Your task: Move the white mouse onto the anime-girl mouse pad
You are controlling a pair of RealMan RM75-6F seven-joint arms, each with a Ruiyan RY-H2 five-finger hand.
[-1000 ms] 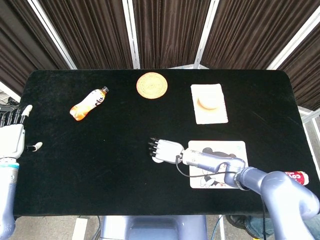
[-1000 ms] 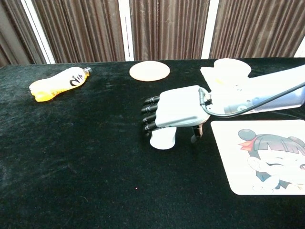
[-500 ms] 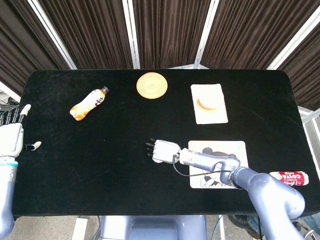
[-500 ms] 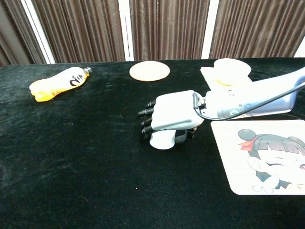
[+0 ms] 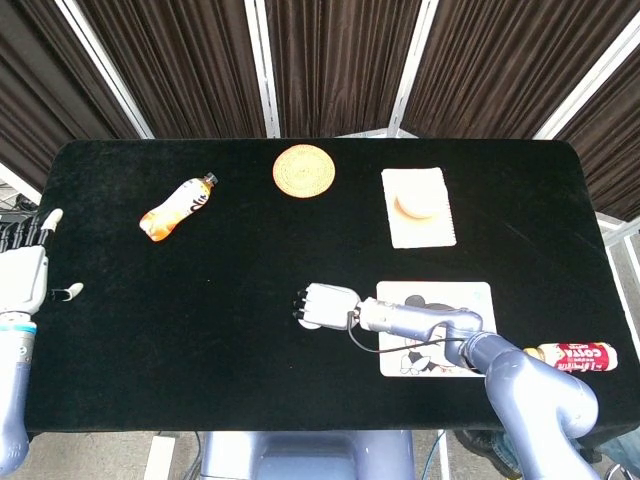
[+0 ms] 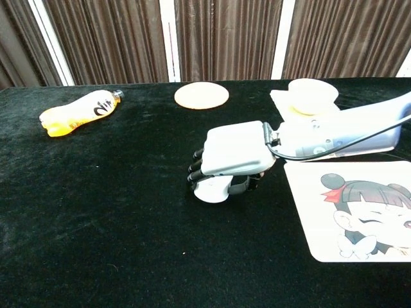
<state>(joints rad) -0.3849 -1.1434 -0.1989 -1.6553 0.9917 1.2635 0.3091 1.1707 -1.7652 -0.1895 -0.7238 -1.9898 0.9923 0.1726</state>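
Observation:
The white mouse lies on the black table just left of the anime-girl mouse pad, clear of its edge. My right hand lies flat on top of the mouse, fingers curled down over its left end and thumb tucked under at the right, gripping it. From the head view the right hand covers nearly all of the mouse, and the forearm crosses the mouse pad. My left hand hangs off the table's left edge, fingers spread and holding nothing.
An orange drink bottle lies at the back left. A round woven coaster sits at the back centre. A white cloth with a small bowl is behind the pad. A red-labelled bottle lies at the front right.
My right hand has dropped lower onto the mouse and its fingers have curled down around it. The mouse has shifted slightly left; the left hand has not moved.

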